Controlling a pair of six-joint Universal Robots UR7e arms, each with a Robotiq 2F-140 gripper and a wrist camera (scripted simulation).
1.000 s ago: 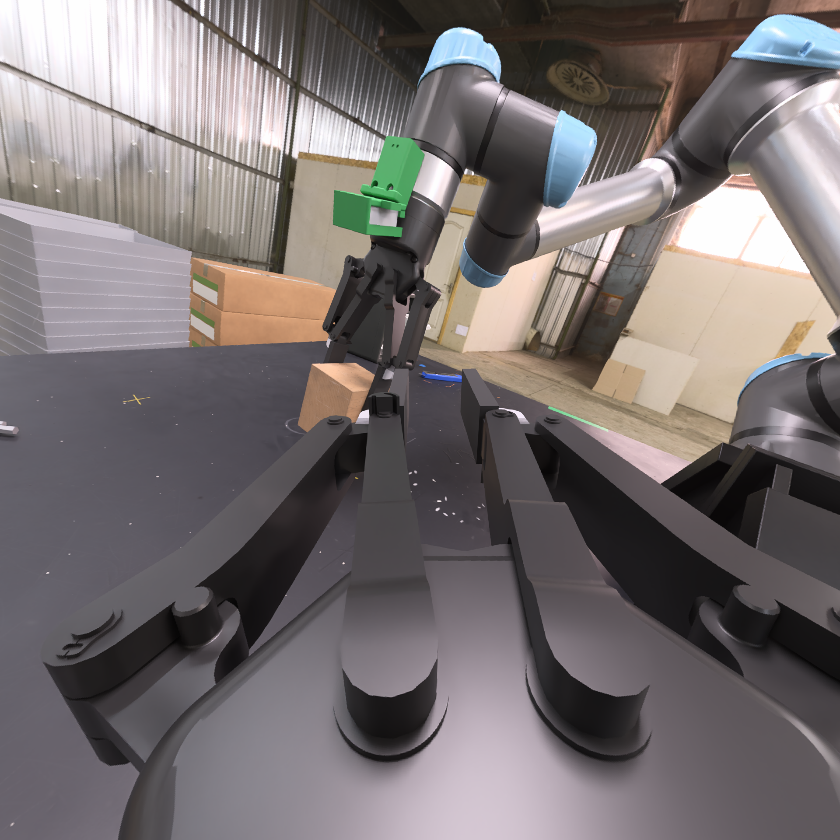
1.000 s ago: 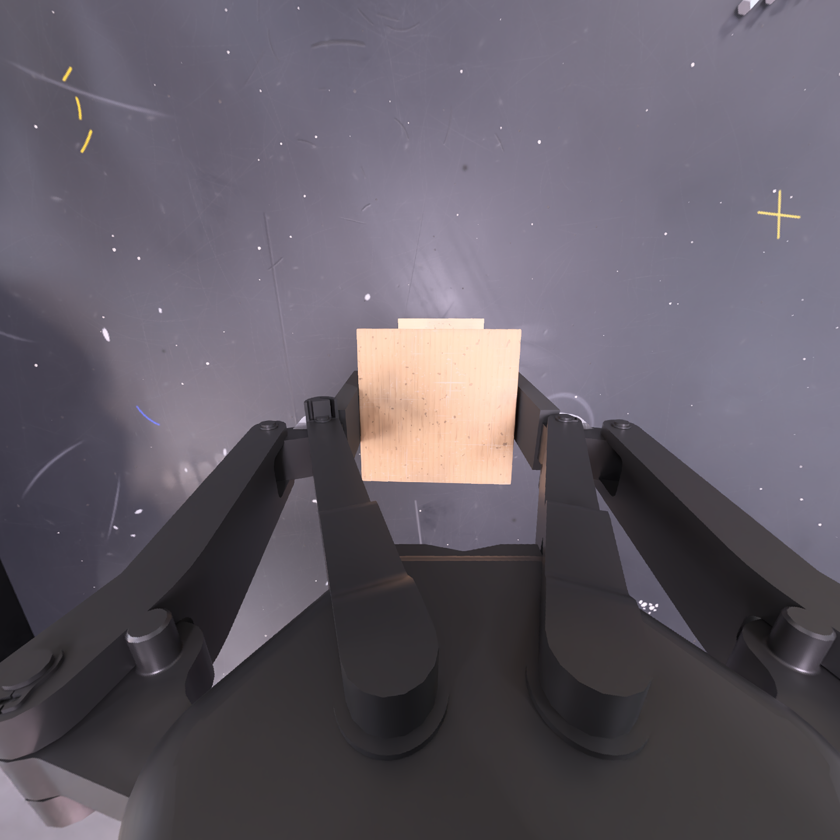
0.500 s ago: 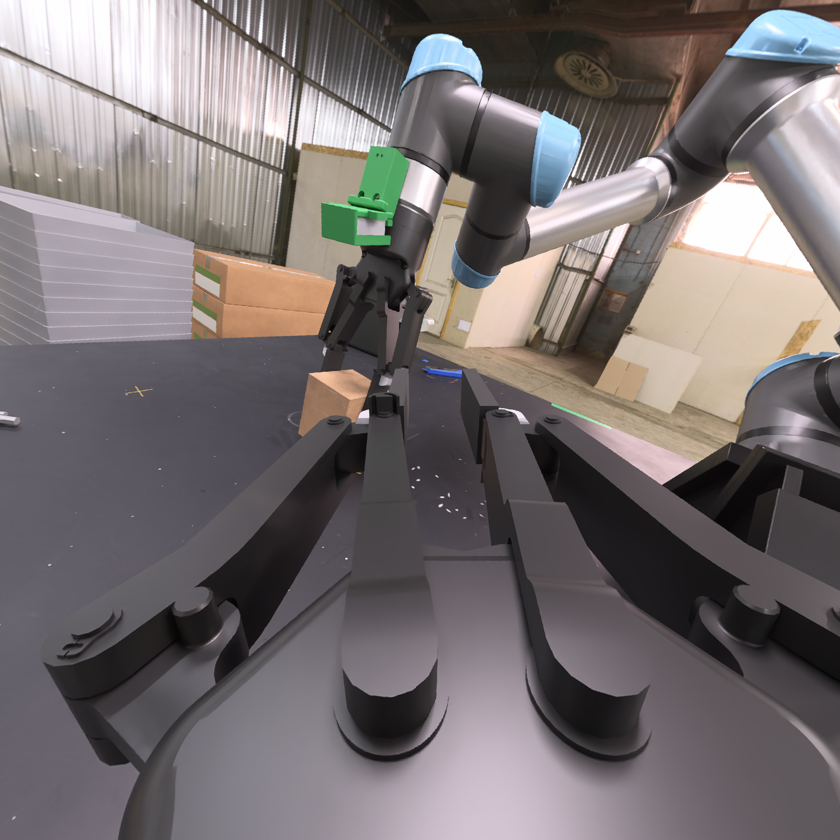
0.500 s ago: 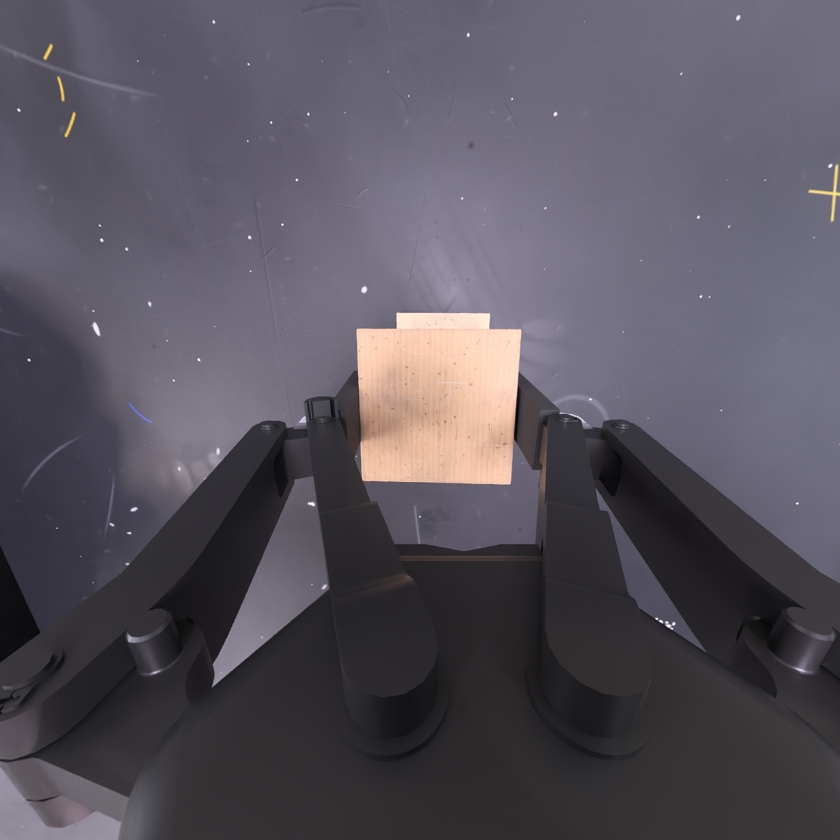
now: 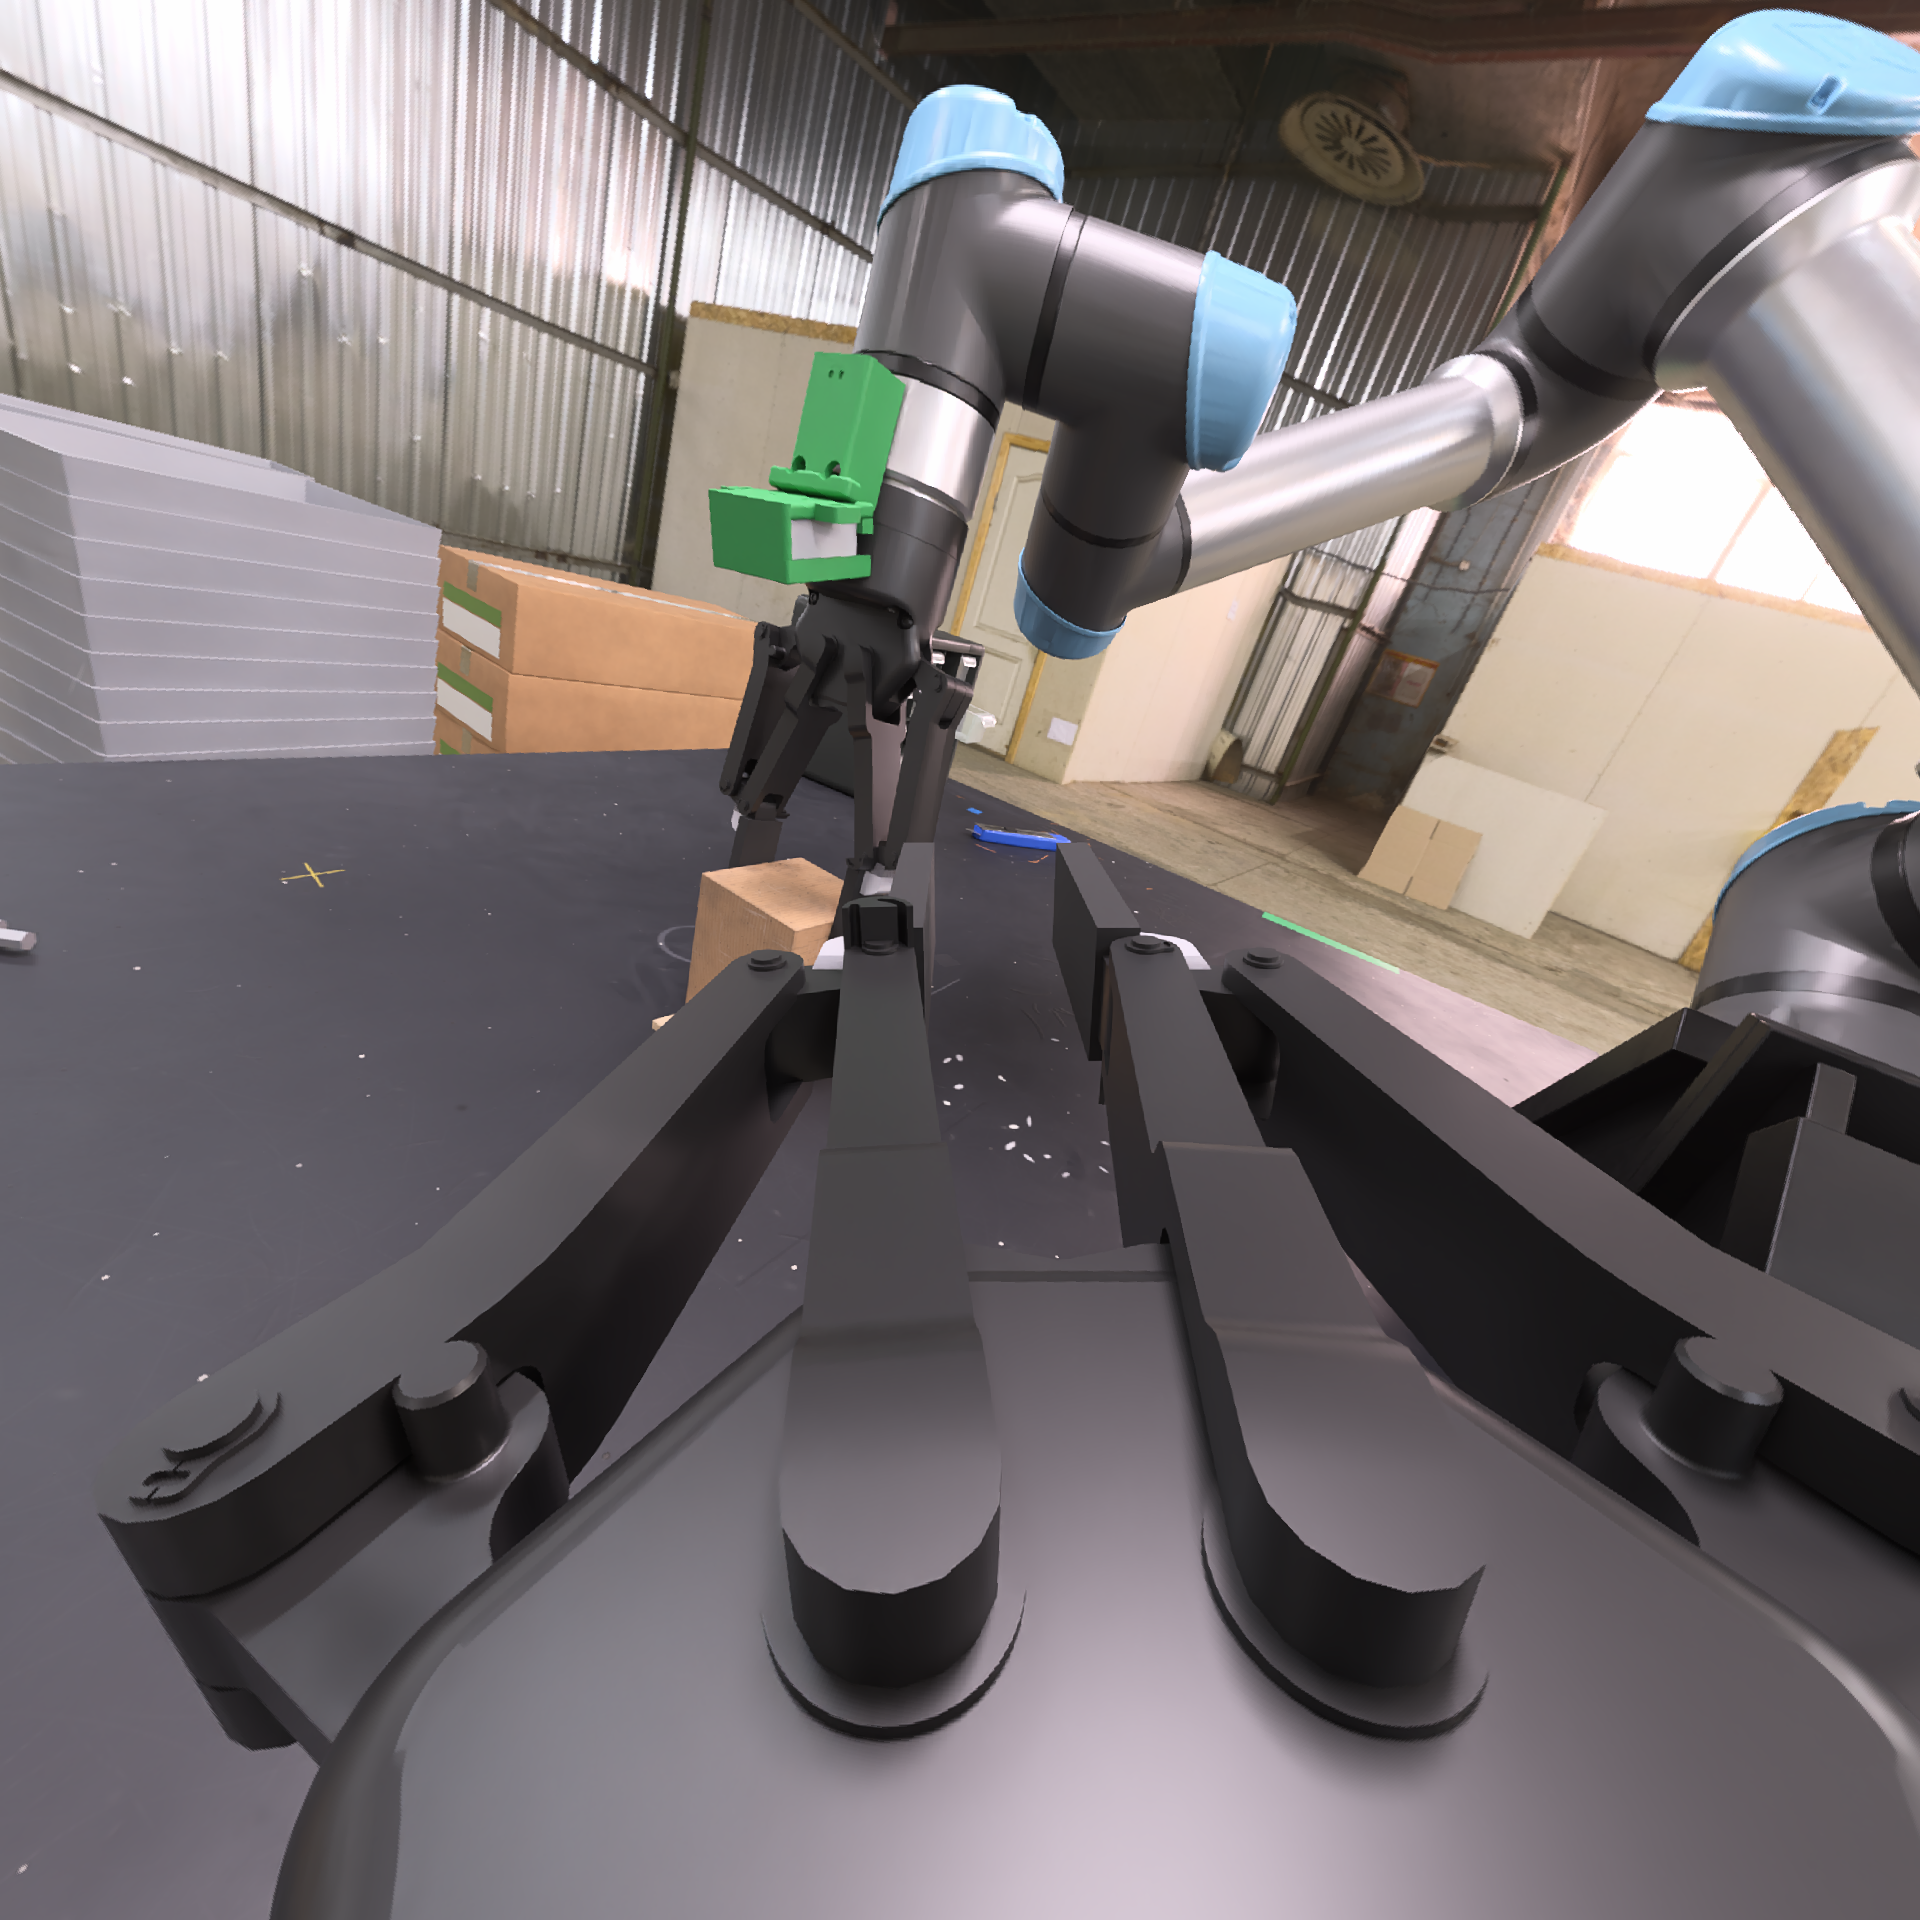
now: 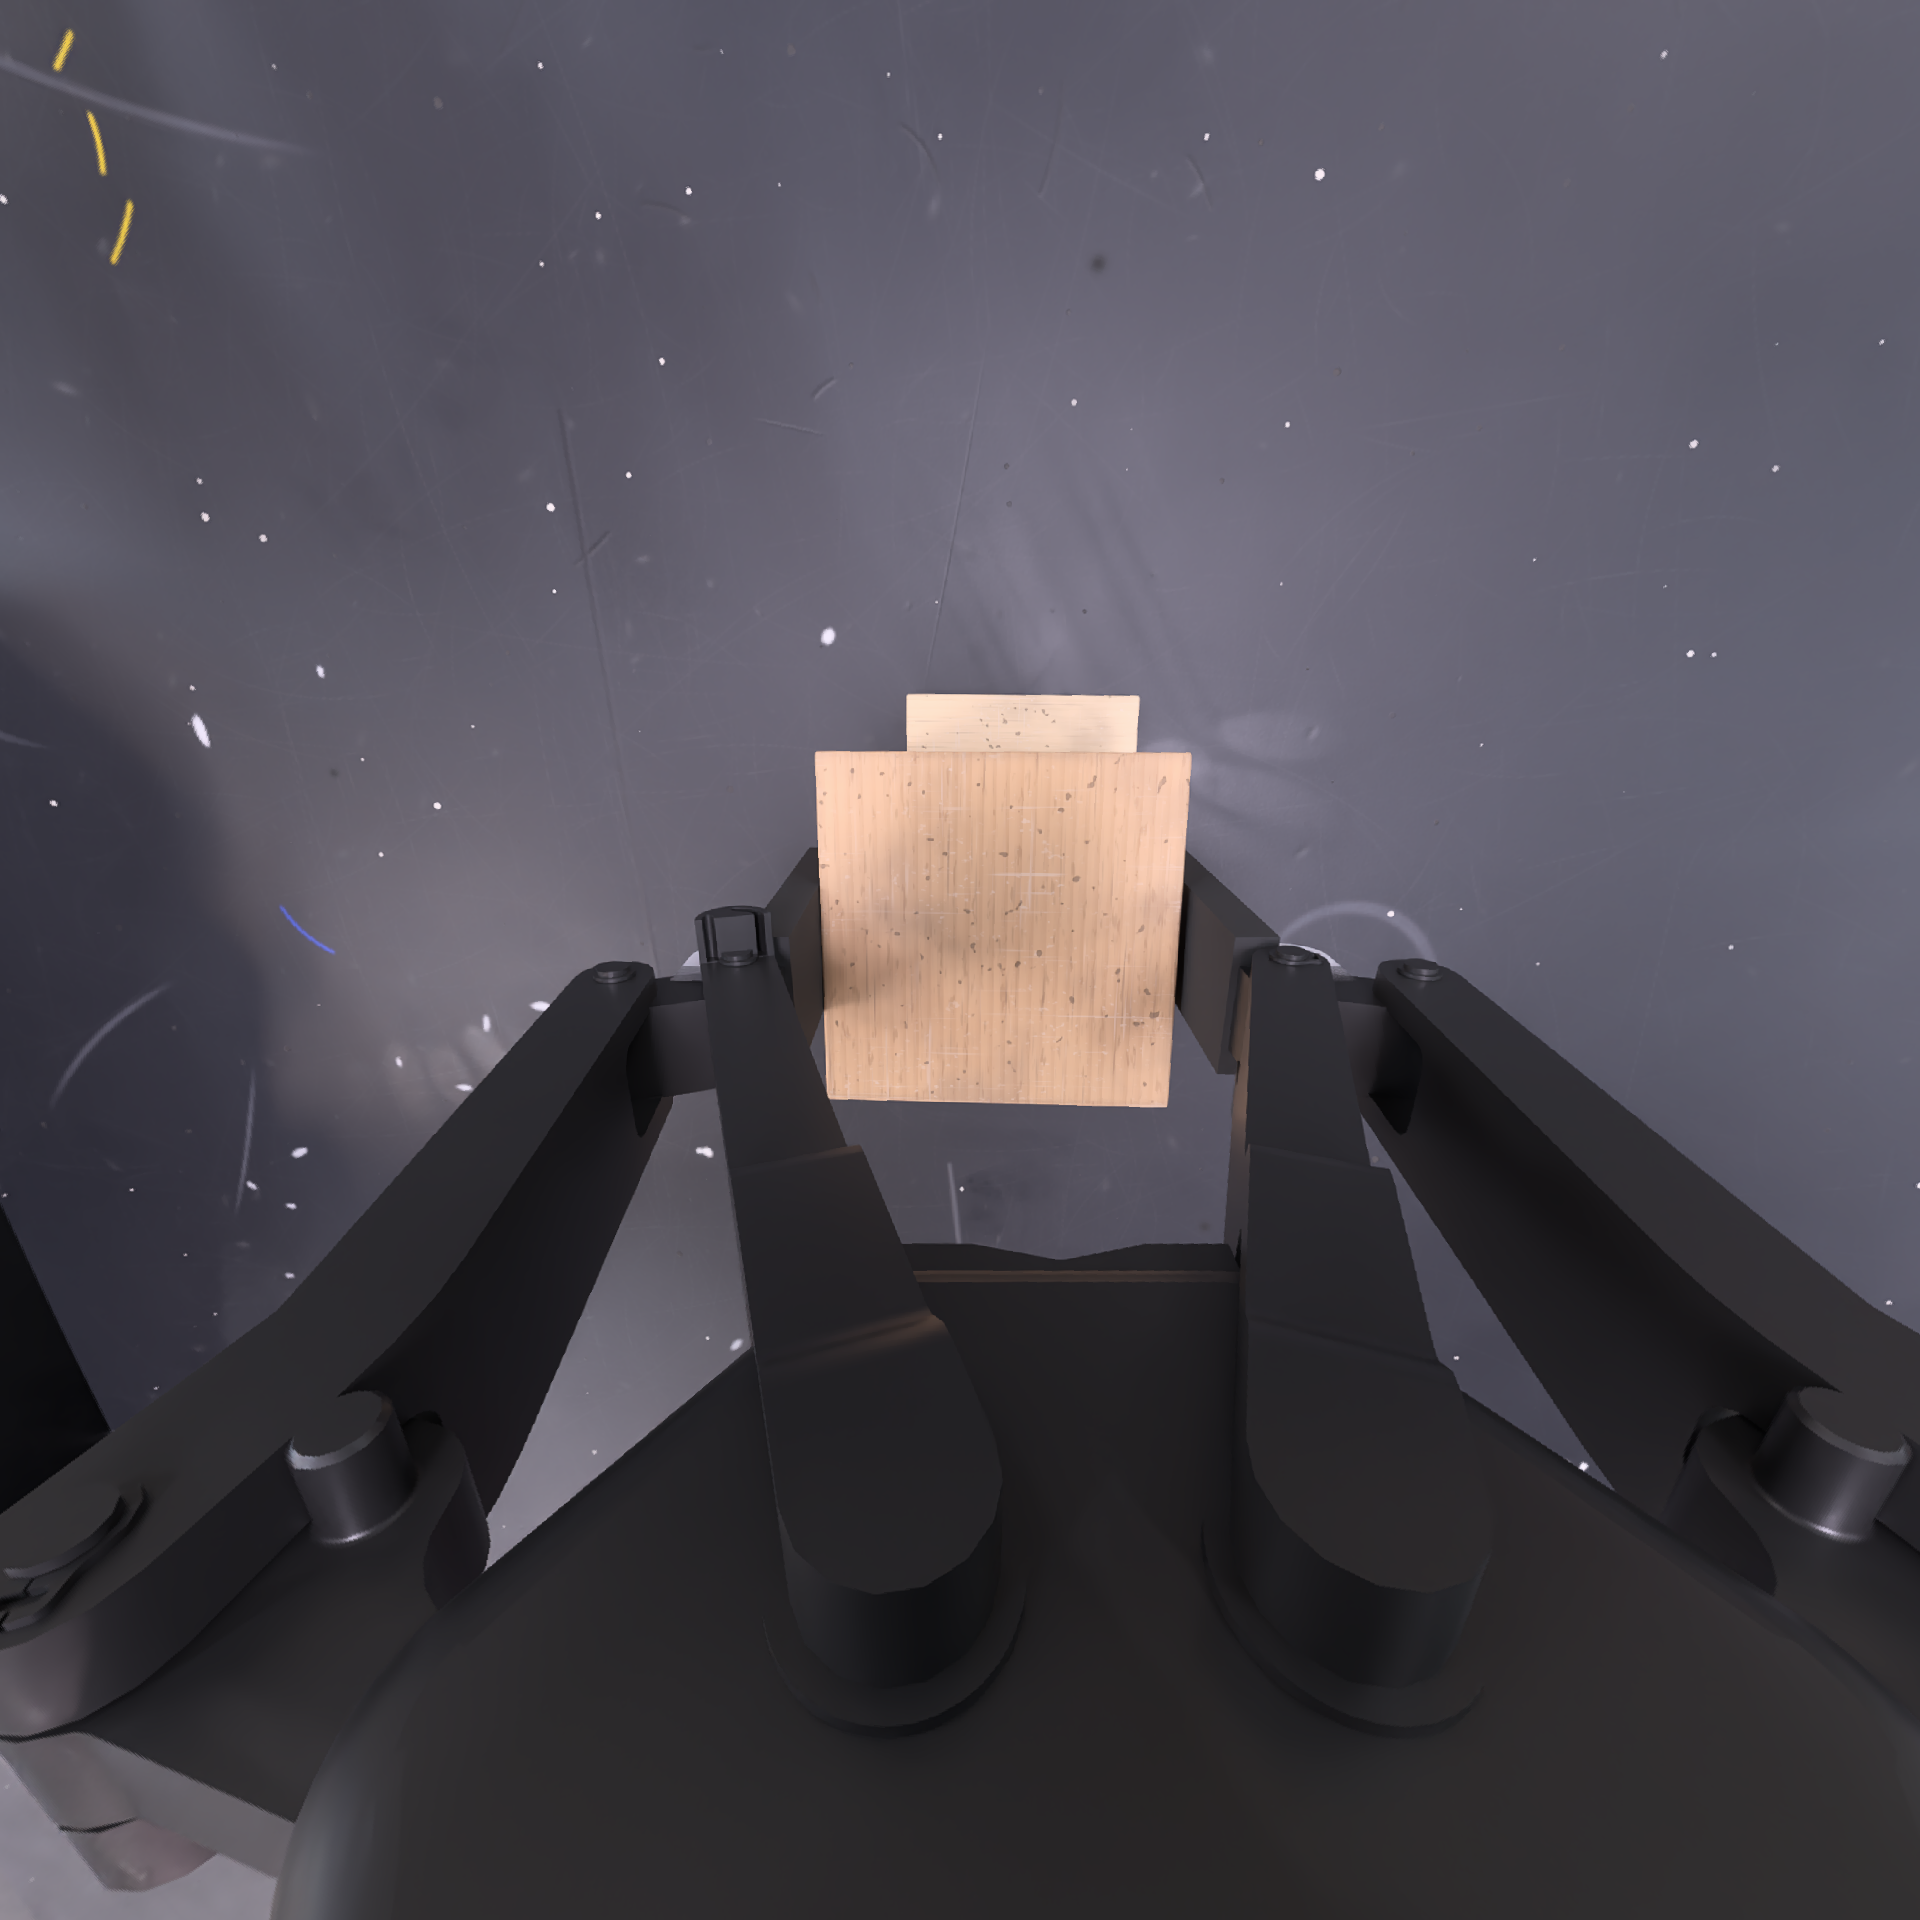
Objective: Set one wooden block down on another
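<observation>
In the right wrist view my right gripper (image 6: pixel 1003 940) is shut on a light wooden block (image 6: pixel 997 894), one finger on each side of it. A second wooden block (image 6: pixel 1023 722) lies beneath it on the table, and only its far strip shows past the held block. I cannot tell whether the two touch. In the left wrist view the right gripper (image 5: pixel 814 862) points down at the held block (image 5: pixel 764 920), whose lower part is hidden by my left finger. My left gripper (image 5: pixel 992 904) hangs low over the table, open and empty, just right of the blocks.
The dark table (image 5: pixel 312 1039) carries a yellow cross (image 5: pixel 312 876), a small blue item (image 5: pixel 1013 834) at its far edge and a metal bit (image 5: pixel 16 940) at the left. Cardboard boxes (image 5: pixel 603 644) and grey stacked panels (image 5: pixel 208 603) stand beyond it. An arm base (image 5: pixel 1818 935) is at the right.
The right gripper has come down with its block. The table marks spread outward in its view, and more of the lower block shows past the held one. The left gripper stays open.
</observation>
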